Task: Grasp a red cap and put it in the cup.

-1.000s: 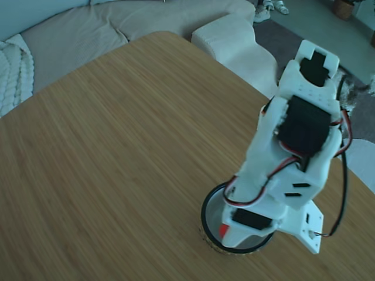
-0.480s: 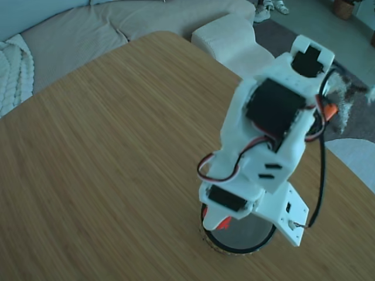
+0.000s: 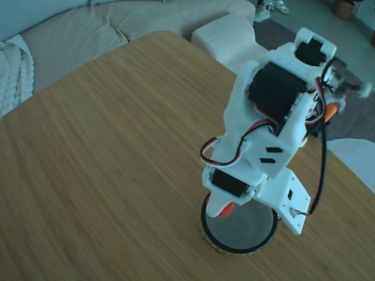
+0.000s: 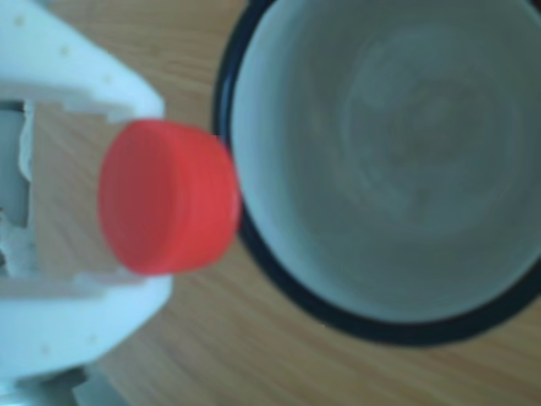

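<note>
Our jaws clamp the red cap (image 4: 166,197) between both white fingers (image 4: 80,76) — the gripper (image 3: 222,209) hangs at the left rim of the cup (image 4: 279,271), its grey inside bare. Wooden table (image 3: 105,152) lies open leftward.

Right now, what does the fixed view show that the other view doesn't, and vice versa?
Only the fixed view: the whole white arm with its cables, the wooden table stretching away, and a sofa behind.

Only the other view: the cup's pale inside, with nothing in it, and the gripper shut on the red cap's sides, the cap overlapping the black rim's left edge.

Both: the red cap held at the cup, not yet released.
</note>
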Robot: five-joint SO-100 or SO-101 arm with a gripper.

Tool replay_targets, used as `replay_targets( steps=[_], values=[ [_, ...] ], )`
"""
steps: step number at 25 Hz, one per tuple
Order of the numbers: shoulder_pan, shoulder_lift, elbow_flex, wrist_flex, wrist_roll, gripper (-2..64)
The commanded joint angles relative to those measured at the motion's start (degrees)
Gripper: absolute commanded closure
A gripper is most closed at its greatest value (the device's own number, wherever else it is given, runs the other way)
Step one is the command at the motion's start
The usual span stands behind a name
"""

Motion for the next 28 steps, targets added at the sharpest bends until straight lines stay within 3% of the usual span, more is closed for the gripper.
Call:
replay_targets(
  steps=[1,12,28],
  values=[
    [0.00,4.48,0.09,3.87,-0.44,51.5],
    [-8.17,4.48,3.69,3.87,-0.35,51.5],
    [-8.26,4.57,7.21,3.60,-0.26,51.1]
  ],
)
